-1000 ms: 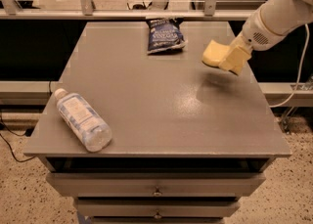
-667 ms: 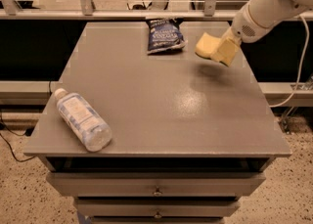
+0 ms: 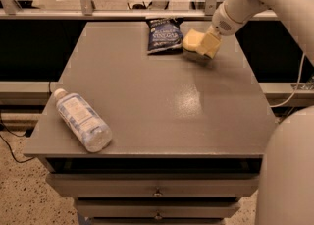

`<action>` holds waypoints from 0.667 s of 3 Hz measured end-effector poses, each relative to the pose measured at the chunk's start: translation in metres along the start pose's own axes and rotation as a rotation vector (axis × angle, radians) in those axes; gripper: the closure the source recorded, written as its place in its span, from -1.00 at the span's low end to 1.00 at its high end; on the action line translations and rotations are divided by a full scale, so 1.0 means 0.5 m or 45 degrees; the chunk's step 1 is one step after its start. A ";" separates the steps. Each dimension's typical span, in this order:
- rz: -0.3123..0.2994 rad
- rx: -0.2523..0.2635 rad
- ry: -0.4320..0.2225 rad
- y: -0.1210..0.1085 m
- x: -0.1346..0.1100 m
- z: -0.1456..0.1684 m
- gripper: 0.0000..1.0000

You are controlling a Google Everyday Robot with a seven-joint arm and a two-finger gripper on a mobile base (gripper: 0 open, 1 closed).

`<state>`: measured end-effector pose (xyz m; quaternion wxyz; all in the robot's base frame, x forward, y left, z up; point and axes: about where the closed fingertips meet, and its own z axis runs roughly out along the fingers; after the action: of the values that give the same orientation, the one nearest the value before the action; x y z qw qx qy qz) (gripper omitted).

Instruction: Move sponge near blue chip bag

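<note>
As it stands, surface: grey table [image 3: 147,96], bottle [image 3: 82,121] at 8 o'clock.
Claw: gripper [image 3: 204,47] clamped on sponge [image 3: 192,40], 3 o'clock of blue chip bag [image 3: 163,35].

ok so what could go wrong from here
The gripper holds the sponge right beside the blue chip bag, which lies near the far edge of the table. A push leftward could shove the bag toward that edge. The sponge looks slightly off the surface, so on release it might bounce or tip onto the bag.
</note>
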<state>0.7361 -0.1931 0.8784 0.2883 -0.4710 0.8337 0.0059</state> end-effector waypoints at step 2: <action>-0.013 0.003 0.053 -0.021 -0.031 0.072 1.00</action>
<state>0.7677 -0.1769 0.8585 0.2716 -0.4749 0.8370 -0.0065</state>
